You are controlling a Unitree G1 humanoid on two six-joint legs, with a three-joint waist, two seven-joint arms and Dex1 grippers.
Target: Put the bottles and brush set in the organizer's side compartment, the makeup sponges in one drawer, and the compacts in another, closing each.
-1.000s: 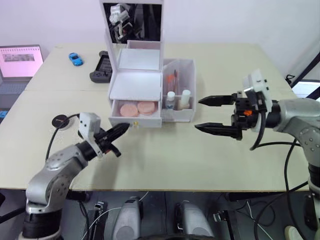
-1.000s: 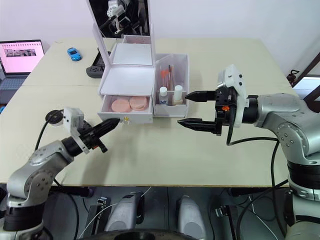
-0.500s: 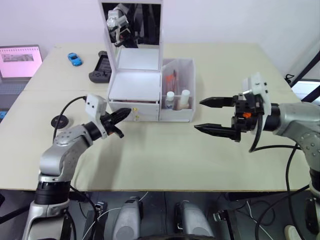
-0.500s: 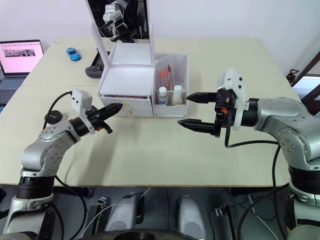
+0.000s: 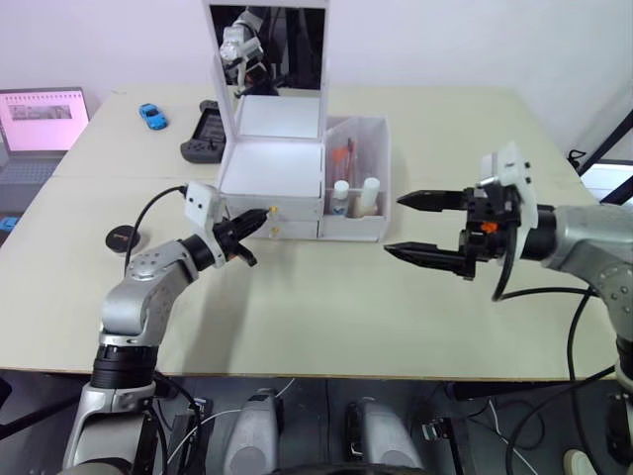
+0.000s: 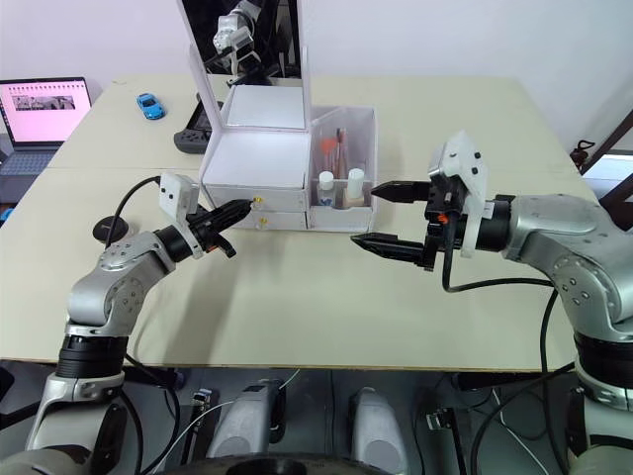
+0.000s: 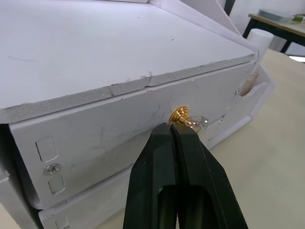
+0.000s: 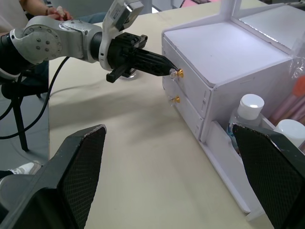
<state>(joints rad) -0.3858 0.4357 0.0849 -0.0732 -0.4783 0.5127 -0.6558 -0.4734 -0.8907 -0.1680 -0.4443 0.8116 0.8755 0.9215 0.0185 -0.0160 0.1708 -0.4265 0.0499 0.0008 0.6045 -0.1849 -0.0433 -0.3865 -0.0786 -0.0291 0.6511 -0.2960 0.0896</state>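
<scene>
A pale beige tabletop (image 5: 326, 317) against a white wall, and on it sits the white boxy makeup organizer with a raised mirror lid (image 5: 272, 183), drawer fronts facing the robot, its clear side compartment (image 5: 358, 178) on the robot's right holding two small white-capped bottles (image 5: 354, 196) and upright pink brushes (image 5: 342, 156). The left gripper (image 7: 177, 128), fingers pressed together, tip right at the small gold knob (image 7: 179, 114) of the upper drawer (image 7: 133, 129). That drawer stood open a second ago, showing peach sponges; now it's flush and shut. The right gripper (image 5: 425, 229) hangs spread wide, beside the compartment, touching nothing, much as before.
</scene>
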